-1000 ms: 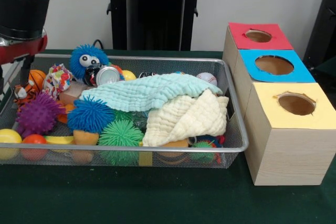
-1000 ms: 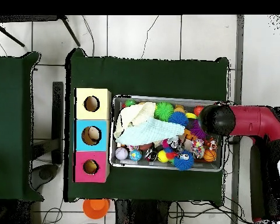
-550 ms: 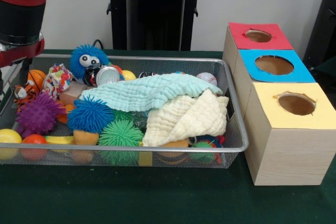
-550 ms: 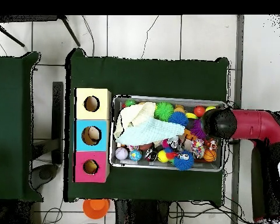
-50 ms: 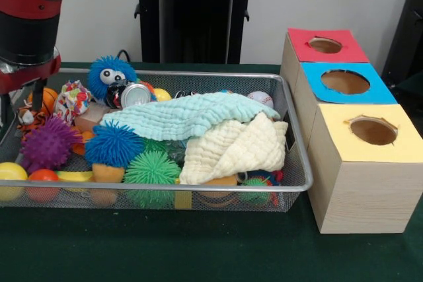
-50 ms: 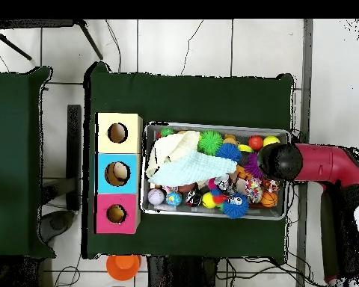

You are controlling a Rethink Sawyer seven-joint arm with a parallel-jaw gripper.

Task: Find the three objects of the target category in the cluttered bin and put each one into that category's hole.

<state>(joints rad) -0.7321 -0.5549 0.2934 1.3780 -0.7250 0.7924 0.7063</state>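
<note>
Since the earlier frames the red and black arm (image 6: 317, 163) has moved only a little at the bin's end, its black head still over the rim and the toys beside it, while nothing inside the wire bin (image 5: 198, 188) has shifted. The end effector shows at the front view's edge, its fingers apart. The target category is not evident from these views, but the candidates lie in the bin: a purple spiky ball (image 5: 47, 143), a blue spiky ball (image 5: 114, 143), a green spiky ball (image 5: 152, 168), a blue fuzzy toy with eyes (image 5: 110, 76), a can (image 5: 135, 94) and a baseball (image 5: 260, 98). A light blue cloth (image 5: 185, 114) and a cream cloth (image 5: 234, 148) drape over the middle and hide what is under them. Beside the bin, on the green table (image 5: 198, 249), stand three boxes with a red-topped hole (image 5: 325, 45), a blue-topped hole (image 5: 346, 82) and a yellow-topped hole (image 5: 373, 131). The step in hand looks like searching; it would go best by choosing an exposed piece first, descending squarely over it clear of the rim, and lifting a cloth aside only if needed.
</note>
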